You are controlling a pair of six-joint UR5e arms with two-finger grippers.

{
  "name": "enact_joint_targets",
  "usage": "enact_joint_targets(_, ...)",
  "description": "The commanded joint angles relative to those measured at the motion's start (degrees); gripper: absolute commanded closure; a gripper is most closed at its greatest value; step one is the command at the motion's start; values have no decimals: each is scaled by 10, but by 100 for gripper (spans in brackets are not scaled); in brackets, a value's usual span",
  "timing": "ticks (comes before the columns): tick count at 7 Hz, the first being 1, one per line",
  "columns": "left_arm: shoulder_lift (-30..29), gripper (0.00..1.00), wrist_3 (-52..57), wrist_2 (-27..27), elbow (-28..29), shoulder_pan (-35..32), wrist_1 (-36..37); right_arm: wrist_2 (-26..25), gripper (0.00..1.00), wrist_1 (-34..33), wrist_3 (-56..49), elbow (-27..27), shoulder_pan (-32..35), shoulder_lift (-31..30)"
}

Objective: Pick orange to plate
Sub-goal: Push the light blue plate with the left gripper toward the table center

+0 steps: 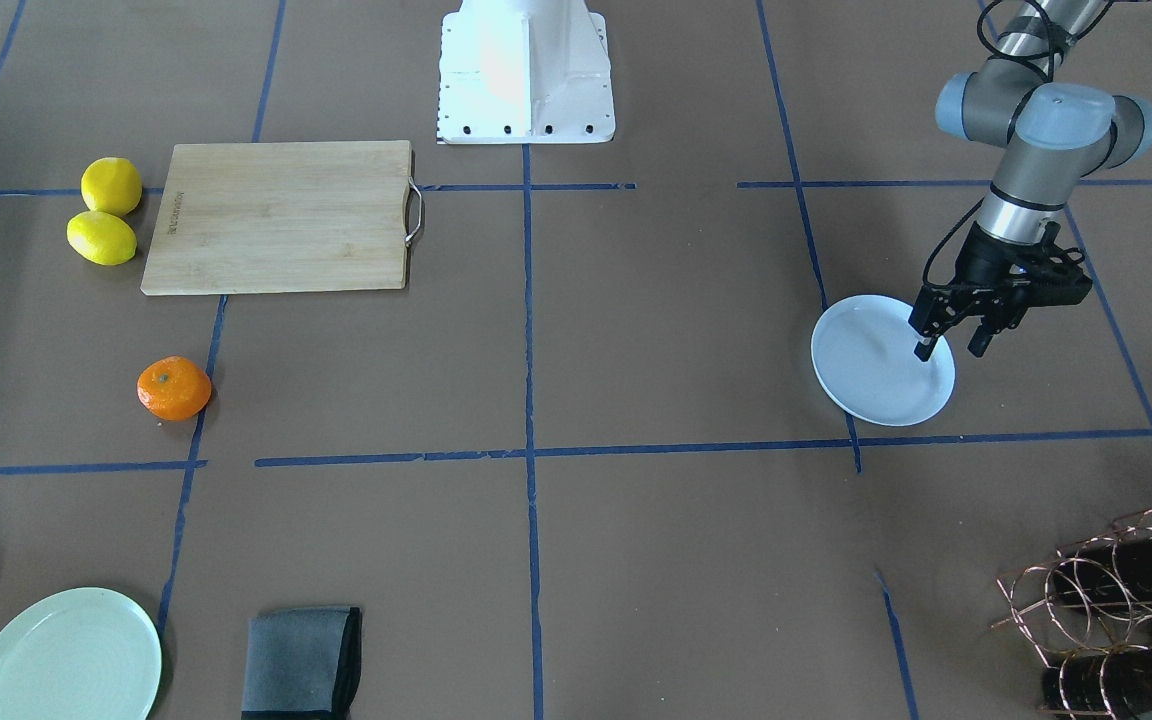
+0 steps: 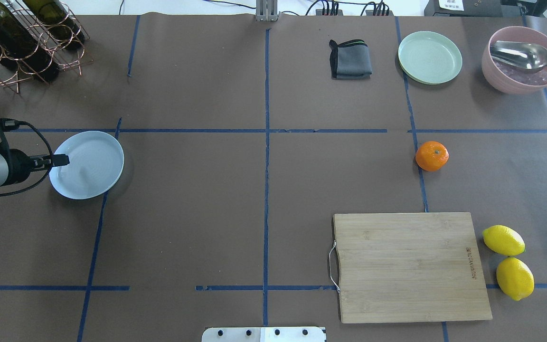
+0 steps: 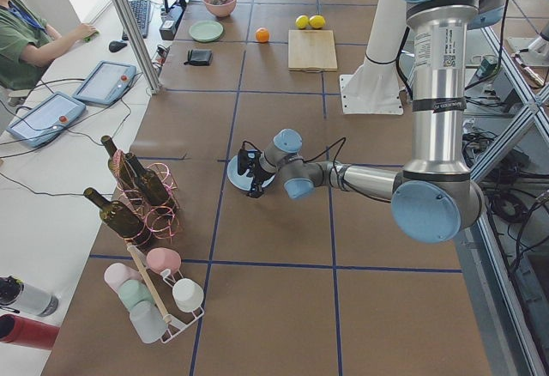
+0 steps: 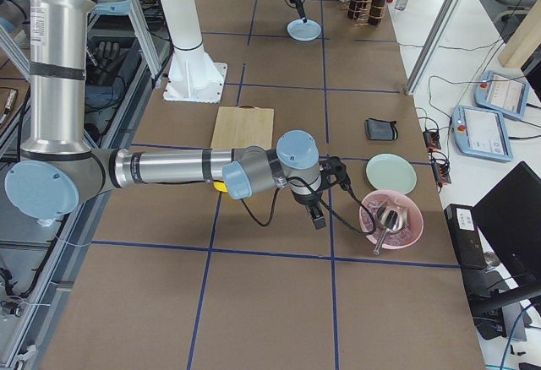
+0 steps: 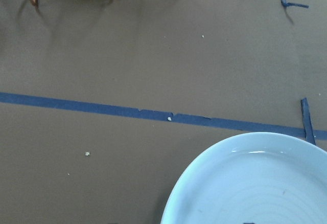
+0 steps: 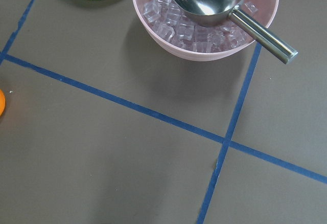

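The orange (image 1: 174, 388) lies untouched, well apart from the plate (image 1: 866, 370) — the left gripper (image 1: 950, 347), fingers spread, seems to straddle its rim. Of the right gripper (image 4: 317, 216) I cannot tell. Next, probably — pinch the rim.

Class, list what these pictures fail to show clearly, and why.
Right end effector: only in the exterior right view.
Orange: right wrist view, cut off by the left edge.
Plate: left wrist view, cut off by the bottom and right edges.
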Motion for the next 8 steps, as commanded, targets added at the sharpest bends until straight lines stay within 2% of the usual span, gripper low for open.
enact_joint_targets(1, 0, 86, 0, 4, 4, 8, 1, 0, 0, 0, 2, 0, 0, 0)
enact_joint_targets(2, 0, 100, 3, 5, 5, 8, 1, 0, 0, 0, 2, -1, 0, 0)
enact_joint_targets(5, -13, 100, 6, -2, -23, 8, 3, 0, 0, 0, 2, -1, 0, 1)
enact_joint_targets(6, -34, 100, 4, -2, -32, 8, 5, 0, 0, 0, 2, -1, 0, 1)
enact_joint_targets(8, -112, 100, -14, -1, -24, 8, 40, 0, 0, 0, 3, 2, 0, 1)
